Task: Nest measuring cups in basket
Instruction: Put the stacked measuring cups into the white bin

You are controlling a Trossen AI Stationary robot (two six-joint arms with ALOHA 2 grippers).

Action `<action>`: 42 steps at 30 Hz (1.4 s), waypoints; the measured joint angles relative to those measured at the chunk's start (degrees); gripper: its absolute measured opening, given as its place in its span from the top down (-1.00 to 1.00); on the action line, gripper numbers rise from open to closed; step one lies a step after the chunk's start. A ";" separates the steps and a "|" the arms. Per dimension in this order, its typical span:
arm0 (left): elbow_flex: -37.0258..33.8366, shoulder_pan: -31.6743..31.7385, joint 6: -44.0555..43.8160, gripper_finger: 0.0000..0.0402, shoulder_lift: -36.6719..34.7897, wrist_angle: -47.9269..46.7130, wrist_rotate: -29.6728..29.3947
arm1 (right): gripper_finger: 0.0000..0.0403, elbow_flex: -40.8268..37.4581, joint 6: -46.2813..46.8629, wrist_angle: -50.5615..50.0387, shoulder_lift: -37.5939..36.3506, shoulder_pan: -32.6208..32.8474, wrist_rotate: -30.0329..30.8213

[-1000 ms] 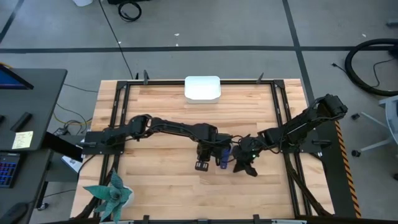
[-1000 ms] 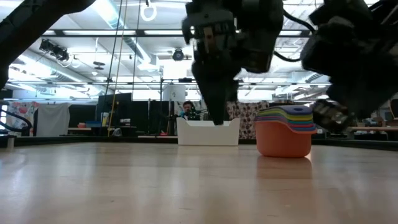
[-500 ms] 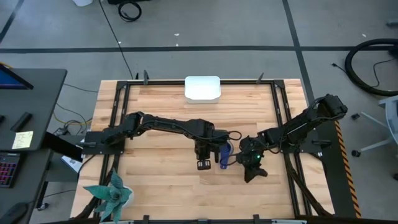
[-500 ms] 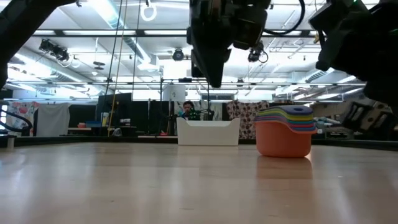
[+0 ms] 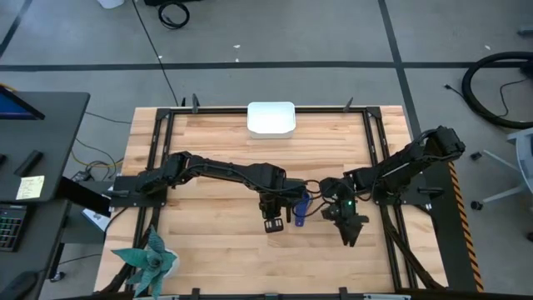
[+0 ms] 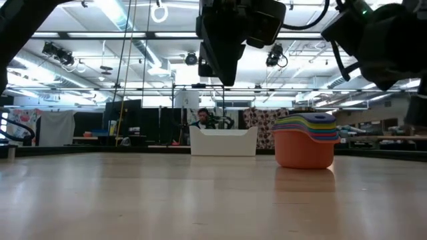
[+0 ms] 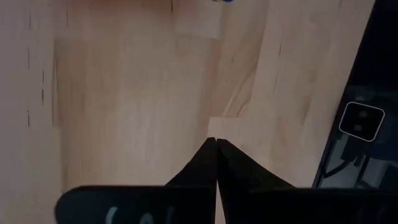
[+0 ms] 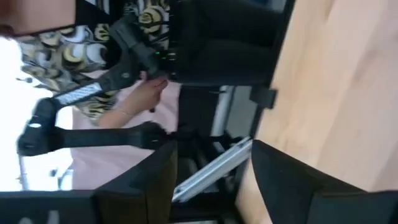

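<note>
The measuring cups (image 6: pixel 305 140) stand nested in one stack on the table. The orange one is at the bottom, on its base, and the blue one (image 5: pixel 301 208) is on top. The white basket (image 5: pixel 271 119) sits at the table's far edge, also visible in the low view (image 6: pixel 223 141). My left gripper (image 5: pixel 273 223) hangs shut above the table just left of the stack, its fingertips (image 7: pixel 214 142) together and holding nothing. My right gripper (image 5: pixel 351 232) stands open to the right of the stack, pointing toward the near right, with nothing between its fingers (image 8: pixel 160 163).
A teal plant figure (image 5: pixel 150 260) stands at the near left corner. Black frame rails (image 5: pixel 385 150) run along the table's edges. Beyond the near edge, the right wrist view shows a person's hand (image 8: pixel 146 93) on a dark handle.
My left gripper has risen above the table beside the stack, still shut, and has rolled a little. My right gripper has drawn away from the stack's handle side toward the table's near right and has turned to point outward. The stack has stayed where it was.
</note>
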 joint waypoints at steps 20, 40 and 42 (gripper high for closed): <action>-0.04 -3.26 -8.60 0.97 -1.43 0.21 -9.71 | -0.10 -0.09 10.63 -0.69 -15.14 -10.71 5.80; -0.04 -15.54 -39.62 0.97 -7.65 7.60 -48.10 | -0.10 -0.07 20.42 0.16 -43.77 -12.80 12.05; -0.04 -15.77 -39.47 0.97 -7.65 9.40 -46.17 | -0.10 -0.07 20.39 0.19 -44.67 -12.97 11.99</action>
